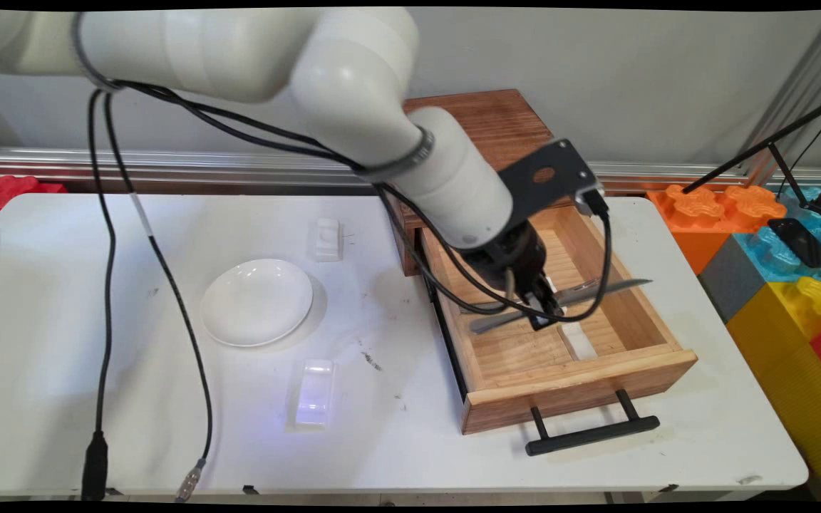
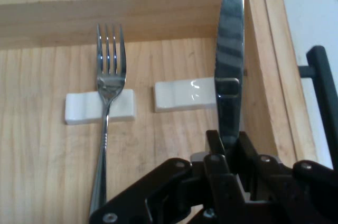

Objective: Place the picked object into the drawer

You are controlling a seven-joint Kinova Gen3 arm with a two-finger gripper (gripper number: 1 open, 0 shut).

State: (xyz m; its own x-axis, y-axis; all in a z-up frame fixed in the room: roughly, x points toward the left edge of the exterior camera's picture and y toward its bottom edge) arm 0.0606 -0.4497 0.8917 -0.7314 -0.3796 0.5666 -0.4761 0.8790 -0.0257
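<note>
Left of the open wooden drawer (image 1: 581,370), a white plate (image 1: 256,301) and two white rests sit on the table (image 1: 382,427). Inside the drawer, a fork (image 2: 105,118) lies across one white rest (image 2: 79,109). Gripper (image 2: 232,152) is clamped on a knife (image 2: 231,65), held above the second rest (image 2: 182,94), not yet laid down.

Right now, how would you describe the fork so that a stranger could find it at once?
Look in the open wooden drawer on the table's right side. The fork lies on the drawer floor, its neck on a small white rest. Unlike the knife clamped in the gripper, it has tines and nothing holds it.
</note>
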